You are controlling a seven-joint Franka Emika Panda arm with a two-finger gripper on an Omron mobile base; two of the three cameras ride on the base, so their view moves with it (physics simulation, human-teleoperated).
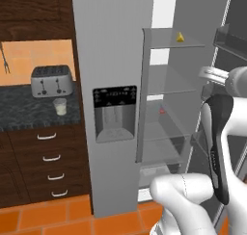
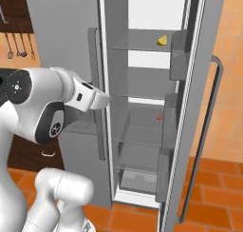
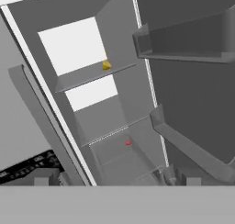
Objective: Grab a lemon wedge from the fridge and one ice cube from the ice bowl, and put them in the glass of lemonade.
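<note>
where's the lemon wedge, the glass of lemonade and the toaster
lemon wedge (image 1: pixel 180 37), left base view, middle of the yellow piece
glass of lemonade (image 1: pixel 60 106), left base view, its side
toaster (image 1: pixel 51 81), left base view, front face

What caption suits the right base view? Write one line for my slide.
Fridge door open, lemon wedge on an upper shelf, tiny red object lower down.

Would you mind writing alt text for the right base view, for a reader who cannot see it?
The fridge stands with its right door swung open, and a small yellow lemon wedge sits on an upper shelf inside. A tiny red object lies on a lower shelf, and the robot's white arm reaches toward the opening from the left.
</note>
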